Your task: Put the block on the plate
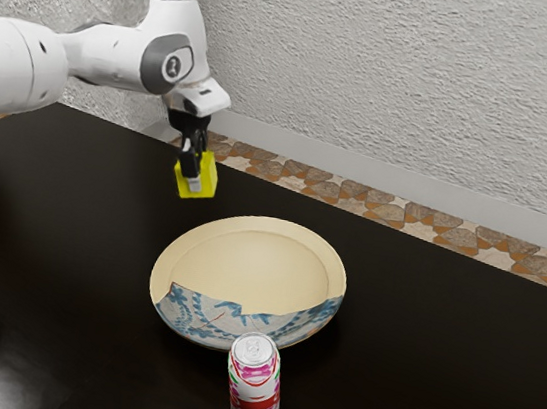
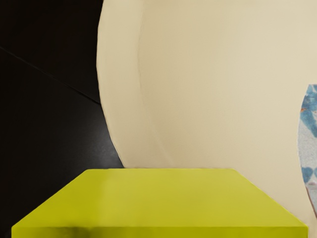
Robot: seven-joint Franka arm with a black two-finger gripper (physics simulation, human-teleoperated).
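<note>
My gripper (image 1: 193, 176) is shut on a yellow block (image 1: 207, 178) and holds it above the table, up and to the left of the plate in the exterior view. The round plate (image 1: 256, 258) is cream with a blue-and-white patterned part on its near side. In the wrist view the block (image 2: 158, 198) looms large and close, with the cream surface of the plate (image 2: 213, 89) beyond it. A gap separates block and plate in the exterior view.
A white, pink and red can (image 1: 254, 389) stands upright close to the plate's near edge. The dark table (image 1: 434, 367) extends around both, with a textured wall (image 1: 401, 80) behind it.
</note>
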